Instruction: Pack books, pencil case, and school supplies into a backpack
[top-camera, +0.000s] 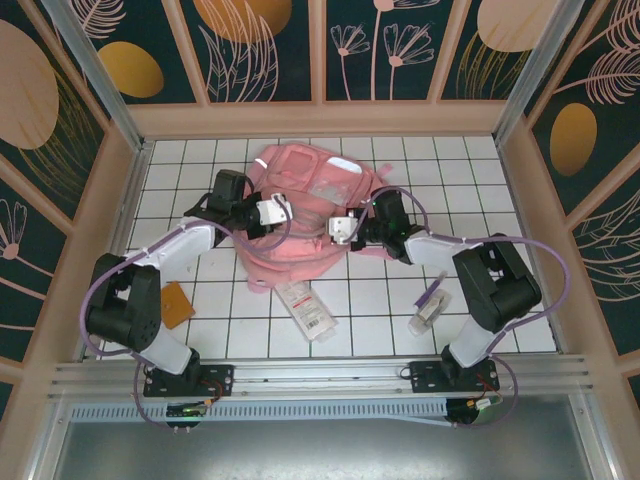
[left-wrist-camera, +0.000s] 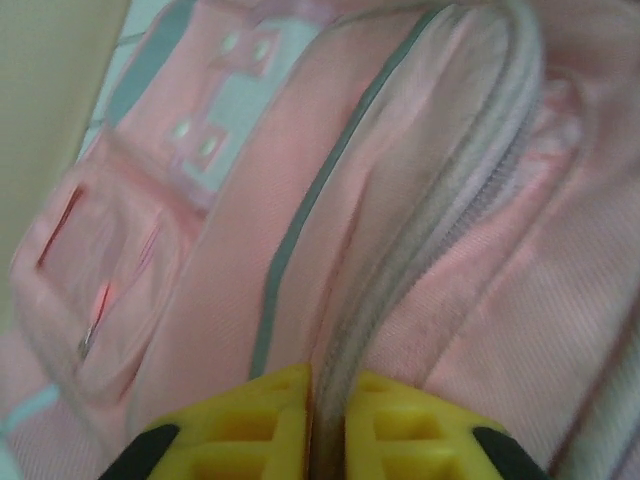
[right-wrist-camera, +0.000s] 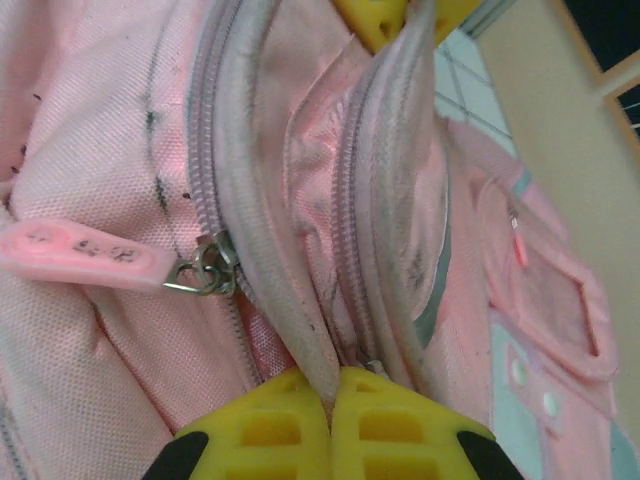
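the backpack (top-camera: 300, 250) lies mid-tabletop (top-camera: 500, 200), toward the far side. left gripper (left-wrist-camera: 328, 425) and right gripper (right-wrist-camera: 331, 425) each clench a zipper edge from opposite sides, probably to spread the mouth for loading. book (top-camera: 176, 303), pencil case (top-camera: 308, 308) and pen (top-camera: 433, 292) lie unpacked nearer the arms.

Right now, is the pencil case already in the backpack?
No, the pencil case lies flat on the table at the near edge of the backpack, outside it.
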